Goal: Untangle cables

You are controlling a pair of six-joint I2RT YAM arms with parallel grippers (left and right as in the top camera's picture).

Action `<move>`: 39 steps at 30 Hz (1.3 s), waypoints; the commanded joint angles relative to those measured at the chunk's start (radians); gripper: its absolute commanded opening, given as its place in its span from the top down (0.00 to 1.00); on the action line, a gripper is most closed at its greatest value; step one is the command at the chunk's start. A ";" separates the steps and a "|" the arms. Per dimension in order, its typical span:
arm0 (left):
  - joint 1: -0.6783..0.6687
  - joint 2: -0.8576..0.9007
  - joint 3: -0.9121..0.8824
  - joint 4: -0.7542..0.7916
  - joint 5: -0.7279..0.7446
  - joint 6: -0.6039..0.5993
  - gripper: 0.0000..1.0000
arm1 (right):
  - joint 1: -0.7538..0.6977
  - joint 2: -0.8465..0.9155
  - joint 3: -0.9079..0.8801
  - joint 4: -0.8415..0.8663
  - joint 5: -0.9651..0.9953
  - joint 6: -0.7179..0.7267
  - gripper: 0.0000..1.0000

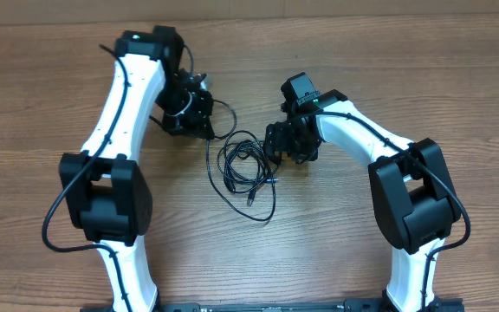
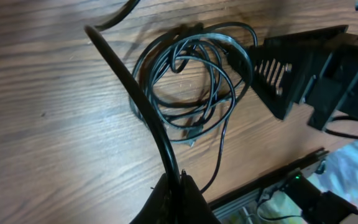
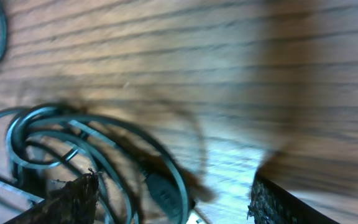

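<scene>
The left pincer (image 2: 174, 186) pinches one strand of the cables (image 1: 248, 169), the right pincer (image 3: 179, 208) hangs spread over their coil on the table (image 1: 336, 251) between the arms; light, limp and probably slippery, they seem best taken near a plug.

Left arm (image 1: 128, 95) and right arm (image 1: 362, 134): white link shells, black joint housings. Black harness cable (image 1: 47, 224) routed along each, slack at elbows. Green indicator light (image 1: 312, 101) on right wrist. Fingers (image 2: 271, 70) black, ribbed.

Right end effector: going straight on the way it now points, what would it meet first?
Probably the cables: their loops lie between the right end effector's open fingers, with the table beneath. Depth is unclear.
</scene>
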 commanded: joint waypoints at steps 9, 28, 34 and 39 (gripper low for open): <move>-0.055 0.077 0.010 0.064 -0.024 -0.088 0.95 | 0.001 -0.014 0.017 0.028 -0.432 -0.256 0.22; -0.100 0.081 0.010 -0.009 0.003 -0.125 0.64 | 0.002 -0.014 0.017 0.032 -0.435 -0.249 0.24; -0.100 0.081 0.009 -0.012 0.000 -0.172 0.71 | 0.002 -0.014 0.017 0.036 -0.435 -0.225 0.24; -0.100 0.081 0.008 -0.012 0.000 -0.257 0.70 | 0.002 -0.014 0.017 0.036 -0.435 -0.224 0.27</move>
